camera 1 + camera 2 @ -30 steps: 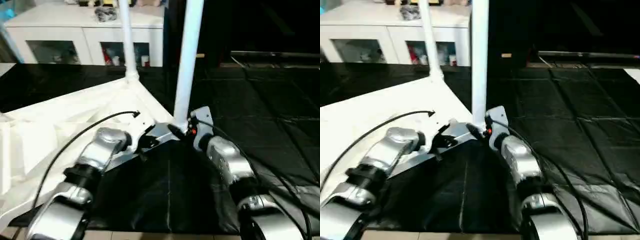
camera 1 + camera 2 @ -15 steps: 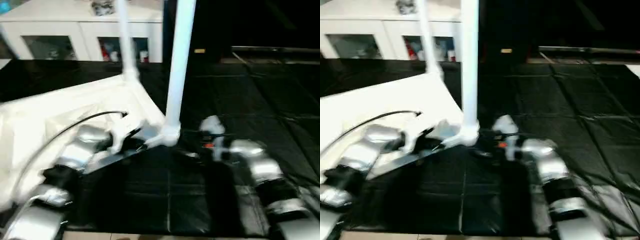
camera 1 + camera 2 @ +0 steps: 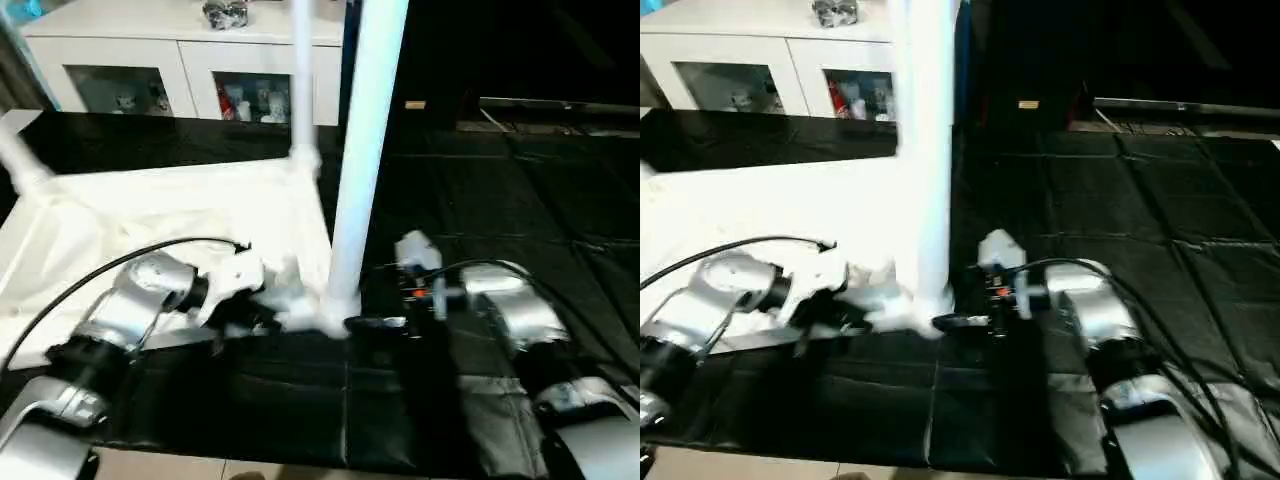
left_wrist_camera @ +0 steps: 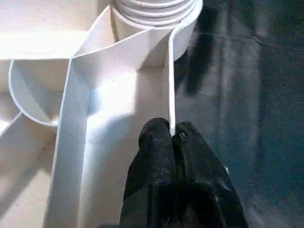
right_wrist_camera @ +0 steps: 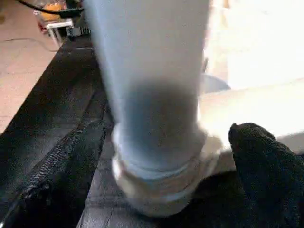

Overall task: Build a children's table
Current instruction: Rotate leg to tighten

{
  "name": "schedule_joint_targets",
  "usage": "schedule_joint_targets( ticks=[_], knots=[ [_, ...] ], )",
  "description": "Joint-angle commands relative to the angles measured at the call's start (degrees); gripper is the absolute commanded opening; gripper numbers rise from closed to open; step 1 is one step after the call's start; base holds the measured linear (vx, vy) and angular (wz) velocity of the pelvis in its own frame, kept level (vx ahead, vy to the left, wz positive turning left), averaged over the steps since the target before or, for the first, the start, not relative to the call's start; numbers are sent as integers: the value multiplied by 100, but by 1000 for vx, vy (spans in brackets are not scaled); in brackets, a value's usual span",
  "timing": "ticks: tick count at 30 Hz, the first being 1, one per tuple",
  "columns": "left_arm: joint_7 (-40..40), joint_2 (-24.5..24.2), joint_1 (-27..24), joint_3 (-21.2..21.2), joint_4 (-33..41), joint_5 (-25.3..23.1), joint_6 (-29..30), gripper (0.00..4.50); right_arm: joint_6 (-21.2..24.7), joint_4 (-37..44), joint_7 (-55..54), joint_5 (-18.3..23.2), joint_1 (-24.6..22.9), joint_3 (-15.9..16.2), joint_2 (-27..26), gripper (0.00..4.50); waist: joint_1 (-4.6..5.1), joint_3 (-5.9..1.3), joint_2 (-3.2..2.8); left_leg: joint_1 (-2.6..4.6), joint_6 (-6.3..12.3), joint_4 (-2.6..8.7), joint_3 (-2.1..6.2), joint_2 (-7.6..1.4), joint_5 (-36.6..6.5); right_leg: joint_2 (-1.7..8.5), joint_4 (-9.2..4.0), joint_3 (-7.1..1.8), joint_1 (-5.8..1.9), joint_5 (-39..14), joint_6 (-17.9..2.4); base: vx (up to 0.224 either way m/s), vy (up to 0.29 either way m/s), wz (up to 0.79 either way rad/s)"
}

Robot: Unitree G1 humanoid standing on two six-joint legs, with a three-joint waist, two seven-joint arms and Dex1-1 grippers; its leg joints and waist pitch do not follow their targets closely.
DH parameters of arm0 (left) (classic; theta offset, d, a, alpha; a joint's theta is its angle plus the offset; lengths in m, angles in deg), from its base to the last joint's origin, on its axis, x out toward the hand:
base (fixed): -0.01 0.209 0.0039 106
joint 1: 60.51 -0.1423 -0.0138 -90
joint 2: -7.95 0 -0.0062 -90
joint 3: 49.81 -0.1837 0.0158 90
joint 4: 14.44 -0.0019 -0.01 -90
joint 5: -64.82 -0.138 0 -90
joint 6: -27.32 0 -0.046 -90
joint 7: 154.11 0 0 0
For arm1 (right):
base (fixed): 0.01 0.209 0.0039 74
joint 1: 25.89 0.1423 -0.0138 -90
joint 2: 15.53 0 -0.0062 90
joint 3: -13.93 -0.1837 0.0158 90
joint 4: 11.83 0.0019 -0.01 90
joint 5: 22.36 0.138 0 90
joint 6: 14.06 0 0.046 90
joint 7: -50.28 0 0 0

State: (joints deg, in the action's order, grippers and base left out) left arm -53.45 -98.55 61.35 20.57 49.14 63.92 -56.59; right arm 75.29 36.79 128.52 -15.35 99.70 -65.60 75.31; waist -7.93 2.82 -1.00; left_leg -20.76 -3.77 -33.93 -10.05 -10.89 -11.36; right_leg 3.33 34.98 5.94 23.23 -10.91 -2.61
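Note:
The children's table lies upside down on the black mat, its ribbed white top (image 3: 150, 215) facing up. A thick white leg (image 3: 365, 150) stands in the nearest corner socket (image 3: 335, 315). A second leg (image 3: 303, 80) rises from the far corner and a third (image 3: 20, 160) at the left. My left gripper (image 4: 172, 133) is shut on the thin rim wall (image 4: 170, 80) of the top, just short of that near socket. My right gripper (image 5: 161, 156) is open, its black fingers (image 5: 266, 166) standing on either side of the near leg's base, with gaps.
A white cabinet with glass doors (image 3: 180, 70) stands behind the mat, with a small object (image 3: 225, 12) on top. The black mat (image 3: 520, 200) stretches off to the right. A strip of bare floor (image 3: 200, 470) shows along the front edge.
The view has shifted. My right arm swung out to the right, and its gripper now reaches the near leg's base from the side. The left gripper keeps its hold on the rim.

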Motion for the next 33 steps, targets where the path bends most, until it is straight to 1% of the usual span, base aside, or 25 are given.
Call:
schedule_joint_targets(
  ticks=[1,4,6,7,8,9,10,13,14,16,18,21,22,23,26,30,33],
  knots=[
    [-222,-14,-33,-181,178,-16,-61,0,-37,-65,150,-32,97,84,-17,445,20,-391,11,54,492,348,76,-334,-474,583,-350,-387,-322,-820,-1139,0,0,0],
    [-257,-19,-21,-197,171,-7,-101,0,-27,-162,183,-36,143,136,-47,445,-4,-386,16,50,447,349,74,-325,-516,587,-360,-387,-327,-888,-1125,0,0,0],
    [-265,-15,-11,-203,164,-3,-119,0,-39,-218,191,-45,167,145,-62,419,-6,-388,16,43,416,349,79,-323,-516,590,-362,-386,-339,-921,-1100,0,0,0],
    [-287,-13,-5,-202,171,-4,-128,0,-105,-319,196,-68,205,170,-72,419,-5,-392,7,43,409,348,82,-323,-511,587,-354,-386,-338,-890,-1094,0,0,0],
    [-287,-13,-5,-202,172,-4,-128,0,-105,-320,196,-68,205,170,-73,408,-1,-394,11,43,409,346,81,-323,-514,584,-355,-385,-337,-877,-1098,0,0,0],
    [-295,-14,-5,-202,175,-6,-131,0,-131,-353,194,-82,217,177,-77,408,-2,-399,14,45,408,344,81,-321,-491,581,-348,-383,-340,-833,-1107,0,0,0],
    [-306,-18,-5,-202,184,-4,-130,0,-162,-405,184,-105,234,177,-97,387,0,-405,10,40,419,336,80,-319,-462,585,-336,-384,-341,-750,-1141,0,0,0],
    [-315,-21,-6,-207,202,-3,-122,0,-167,-447,186,-112,252,160,-120,369,-1,-405,7,36,441,333,82,-319,-449,579,-331,-380,-348,-696,-1152,0,0,0],
    [-326,-32,0,-215,208,4,-118,0,-152,-454,200,-79,261,156,-146,369,-2,-407,9,38,447,333,83,-320,-443,578,-326,-379,-348,-681,-1153,0,0,0],
    [-334,-42,4,-223,213,5,-114,0,-135,-448,229,-34,261,150,-162,339,-1,-405,9,36,449,334,83,-321,-462,583,-332,-380,-348,-705,-1159,0,0,0],
    [-343,-60,-2,-223,218,3,-119,0,-114,-452,270,12,260,140,-168,329,-1,-408,17,36,449,332,84,-324,-449,583,-321,-380,-351,-696,-1167,0,0,0],
    [-349,-75,-10,-221,219,3,-122,0,-116,-485,308,21,263,124,-176,295,-1,-408,20,39,450,331,81,-324,-436,583,-323,-382,-349,-682,-1165,0,0,0],
    [-351,-81,-14,-219,217,1,-128,0,-131,-512,321,20,268,118,-184,290,0,-408,21,34,451,329,82,-319,-430,582,-321,-380,-352,-695,-1158,0,0,0],
    [-349,-86,-16,-216,214,-1,-126,0,-135,-530,336,24,266,115,-192,290,5,-409,40,39,454,330,77,-321,-428,581,-323,-381,-349,-701,-1157,0,0,0],
    [-345,-88,-20,-211,209,0,-119,0,-134,-548,364,34,257,108,-207,277,5,-407,23,37,447,329,80,-320,-434,581,-325,-380,-347,-756,-1147,0,0,0],
    [-264,-57,-48,-199,192,-12,-66,0,-66,-432,333,80,138,82,-256,275,7,-408,22,42,443,325,77,-320,-435,579,-324,-383,-346,-733,-1145,0,0,0],
    [-92,5,-56,-184,169,-53,138,0,7,-298,208,146,10,35,-322,274,6,-403,19,43,427,328,80,-322,-473,582,-334,-384,-345,-799,-1125,0,0,0]
  ],
)
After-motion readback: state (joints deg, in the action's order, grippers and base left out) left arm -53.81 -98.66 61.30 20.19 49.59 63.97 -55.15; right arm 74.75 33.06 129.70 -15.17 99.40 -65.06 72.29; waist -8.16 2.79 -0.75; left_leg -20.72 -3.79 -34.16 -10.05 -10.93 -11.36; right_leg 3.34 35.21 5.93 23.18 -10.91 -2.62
